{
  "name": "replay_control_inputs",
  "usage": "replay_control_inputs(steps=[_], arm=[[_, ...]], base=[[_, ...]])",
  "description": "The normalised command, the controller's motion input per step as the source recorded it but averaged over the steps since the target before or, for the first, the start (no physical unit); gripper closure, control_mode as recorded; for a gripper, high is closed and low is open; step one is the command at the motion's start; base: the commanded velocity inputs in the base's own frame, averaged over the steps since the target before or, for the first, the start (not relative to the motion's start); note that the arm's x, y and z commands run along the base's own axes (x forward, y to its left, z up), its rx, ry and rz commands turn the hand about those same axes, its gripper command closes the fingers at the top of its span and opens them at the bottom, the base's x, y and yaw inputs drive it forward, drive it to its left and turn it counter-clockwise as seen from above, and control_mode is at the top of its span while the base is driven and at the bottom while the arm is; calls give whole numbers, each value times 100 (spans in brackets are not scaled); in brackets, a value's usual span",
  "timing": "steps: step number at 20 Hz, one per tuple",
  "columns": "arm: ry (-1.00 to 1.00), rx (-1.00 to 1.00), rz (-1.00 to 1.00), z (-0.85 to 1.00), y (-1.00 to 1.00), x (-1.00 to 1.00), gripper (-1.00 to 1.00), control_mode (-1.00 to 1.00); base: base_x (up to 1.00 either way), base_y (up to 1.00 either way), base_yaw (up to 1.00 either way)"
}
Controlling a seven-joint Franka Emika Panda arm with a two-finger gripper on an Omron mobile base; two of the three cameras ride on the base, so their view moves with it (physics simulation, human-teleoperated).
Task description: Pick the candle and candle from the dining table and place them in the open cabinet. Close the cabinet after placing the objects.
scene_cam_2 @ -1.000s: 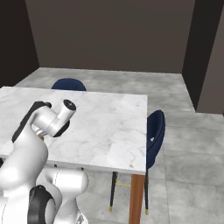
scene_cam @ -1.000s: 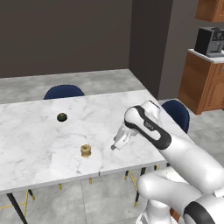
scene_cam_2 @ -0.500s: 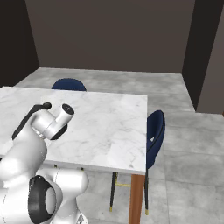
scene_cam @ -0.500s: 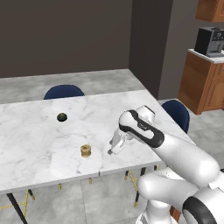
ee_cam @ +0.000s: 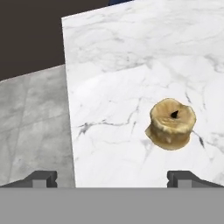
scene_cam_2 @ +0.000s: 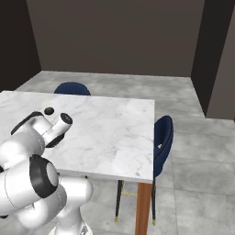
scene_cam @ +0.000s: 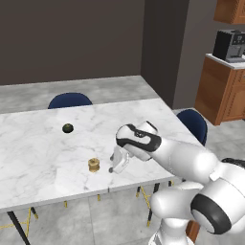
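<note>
Claw (scene_cam: 114, 168) hangs low over the counter (scene_cam: 38, 143), angled down near its front edge, and its two tips sit wide apart at the bottom of the hand view, so it is released and holds nothing. That low, tilted pose reads as an approach: the wrist is brought down close to the marble so the tips can straddle something short. The spool candle (ee_cam: 171, 123) stands upright on the marble just beside the claw (in the left base view it is a little to the left of it (scene_cam: 94, 165)), and in the hand view it lies ahead of the tips and off toward the right one, not yet between them. It is apart from both tips, untouched. To take it the claw would likely need to slide sideways until the candle is centred, then drop and close. Farther back on the counter rests a small black lump (scene_cam: 68, 128), well apart from the candle.
</note>
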Motion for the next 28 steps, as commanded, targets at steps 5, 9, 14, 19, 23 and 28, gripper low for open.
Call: replay_control_inputs(steps=[5,9,14,19,23,28], arm=[[-6,0,10,-19,12,17,-100,-100],[-8,5,15,-11,0,1,-100,-100],[-11,9,16,-7,0,0,-100,-100],[-6,14,13,-2,0,0,-100,-100],[-3,13,9,0,0,0,-100,-100],[0,10,0,0,0,0,-100,-100]], base=[[0,0,0],[0,0,0],[0,0,0],[0,0,0],[0,0,0],[0,0,0]])
